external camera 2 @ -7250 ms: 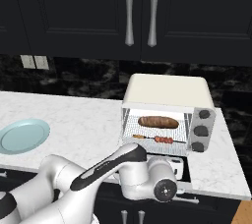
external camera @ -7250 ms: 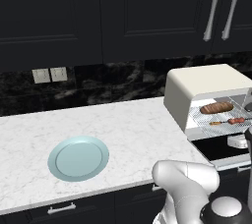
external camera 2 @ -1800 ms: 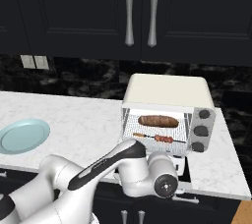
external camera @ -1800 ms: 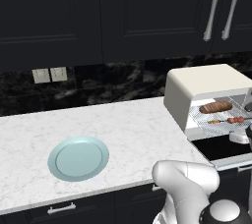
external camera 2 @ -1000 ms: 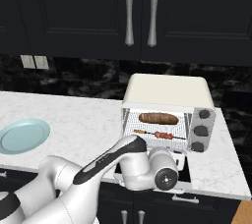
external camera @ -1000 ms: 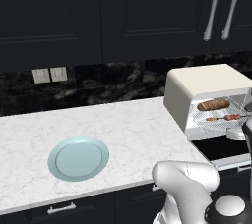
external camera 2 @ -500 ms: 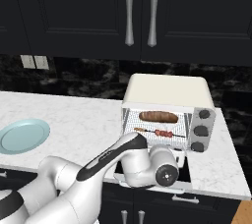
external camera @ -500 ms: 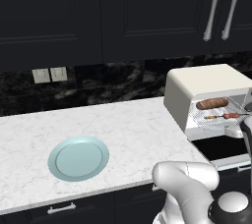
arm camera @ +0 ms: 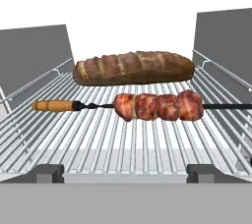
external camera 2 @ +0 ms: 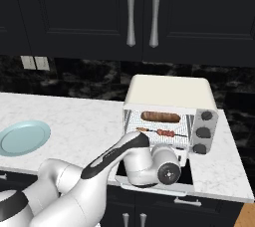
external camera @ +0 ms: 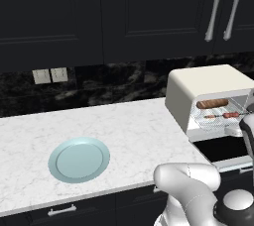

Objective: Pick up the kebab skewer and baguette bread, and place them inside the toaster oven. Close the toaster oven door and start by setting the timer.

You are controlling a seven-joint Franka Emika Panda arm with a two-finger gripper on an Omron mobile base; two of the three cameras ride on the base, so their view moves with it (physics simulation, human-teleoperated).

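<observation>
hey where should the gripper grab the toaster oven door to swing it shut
Grip the front edge of the toaster oven door, which hangs open and flat beyond the rack holding baguette bread and kebab skewer. Probably come from below and in front, then lift; its handle isn't clearly visible.

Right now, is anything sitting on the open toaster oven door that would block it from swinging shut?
Nothing rests on the door's glass. The baguette and skewer lie on the rack inside the toaster oven. But the open gripper sits at the rack's front edge, above the door, and should pull back first.
</observation>
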